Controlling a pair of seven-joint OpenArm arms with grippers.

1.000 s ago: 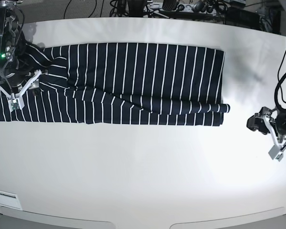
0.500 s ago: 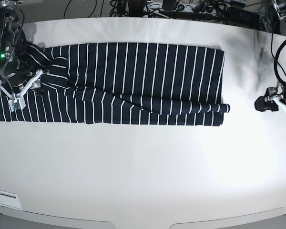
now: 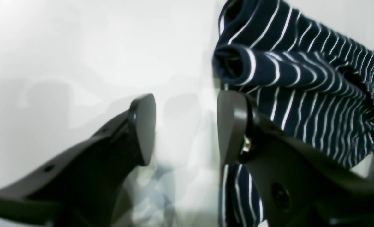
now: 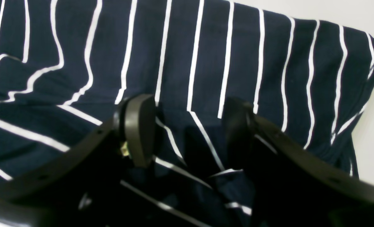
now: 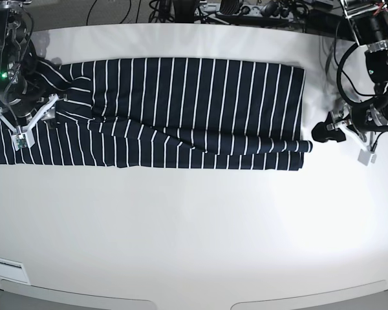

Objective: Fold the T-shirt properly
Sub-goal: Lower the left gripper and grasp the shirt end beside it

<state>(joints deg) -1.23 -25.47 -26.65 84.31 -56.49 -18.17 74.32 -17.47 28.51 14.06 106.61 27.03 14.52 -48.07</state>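
Note:
The T-shirt (image 5: 181,110), dark navy with thin white stripes, lies as a long folded band across the far half of the white table (image 5: 194,232). My right gripper (image 5: 33,123) hovers open over the shirt's left end; in the right wrist view its fingers straddle rumpled fabric (image 4: 205,63) with the gripper (image 4: 188,126) holding nothing. My left gripper (image 5: 346,143) stands open just off the shirt's right edge. In the left wrist view the gripper (image 3: 187,126) has bare table between its fingers, and the rolled shirt edge (image 3: 269,69) lies beside the right finger.
Cables and equipment (image 5: 246,10) crowd the space behind the table's far edge. The left arm's links and cables (image 5: 375,51) rise at the far right. The curved front edge of the table (image 5: 194,300) runs along the bottom.
The left arm has swung in from the table's right side toward the shirt's right edge, still open. The right gripper has barely moved over the left end.

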